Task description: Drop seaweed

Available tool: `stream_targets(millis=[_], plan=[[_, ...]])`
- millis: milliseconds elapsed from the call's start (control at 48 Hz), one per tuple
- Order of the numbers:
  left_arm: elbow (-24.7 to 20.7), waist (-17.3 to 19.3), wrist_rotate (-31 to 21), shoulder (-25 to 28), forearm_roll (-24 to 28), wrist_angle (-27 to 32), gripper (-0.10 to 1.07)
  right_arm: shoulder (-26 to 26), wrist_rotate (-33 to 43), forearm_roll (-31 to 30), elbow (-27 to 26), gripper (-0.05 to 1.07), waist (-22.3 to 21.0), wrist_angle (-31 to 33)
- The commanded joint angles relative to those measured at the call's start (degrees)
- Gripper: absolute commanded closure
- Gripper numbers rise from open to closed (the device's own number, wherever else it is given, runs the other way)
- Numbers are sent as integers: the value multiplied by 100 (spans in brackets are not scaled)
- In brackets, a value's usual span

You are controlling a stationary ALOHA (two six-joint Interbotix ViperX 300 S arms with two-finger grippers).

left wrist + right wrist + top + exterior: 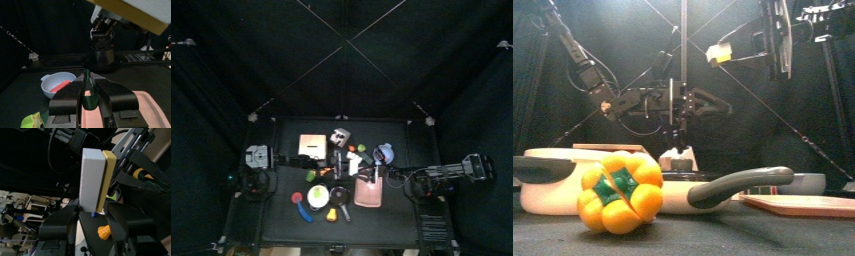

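A thin dark green sheet of seaweed (86, 78) stands upright between the jaws of my left gripper (89, 86), which is shut on it. Under them lies the pink cutting board (145, 107), and the seaweed is held well above the table. My right gripper (93, 208) is shut on a white and yellow sponge (97, 178). The front view shows this sponge (718, 52) held high above the table at the right. In the left wrist view the right arm (102, 37) stands behind the board.
A pale bowl (57, 84) with red strips sits beside the board. In the front view a yellow bell pepper (620, 192) and a white pan with a dark handle (740, 185) stand near the front edge. A wooden board (310, 143) lies at the back left.
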Motion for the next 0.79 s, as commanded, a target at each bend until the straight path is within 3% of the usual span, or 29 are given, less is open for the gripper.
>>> stream_targets(millis=[0,188,292,500,771], plan=[[70,-18,0,-281,0,-35,35,-360,-9,-149,44,37,-97,62],[659,-70,-35,-773,-9,35,35,-642,-9,-316,299,37,-132,70],[1134,-88,-44,-1248,-18,466,35,-642,-9,-325,378,37,-132,79],[1898,-606,-44,-2303,-431,2048,35,-527,-18,-352,378,37,-149,97],[2505,-1090,-53,-3718,-1081,4289,35,-369,-18,-396,404,37,-193,202]])
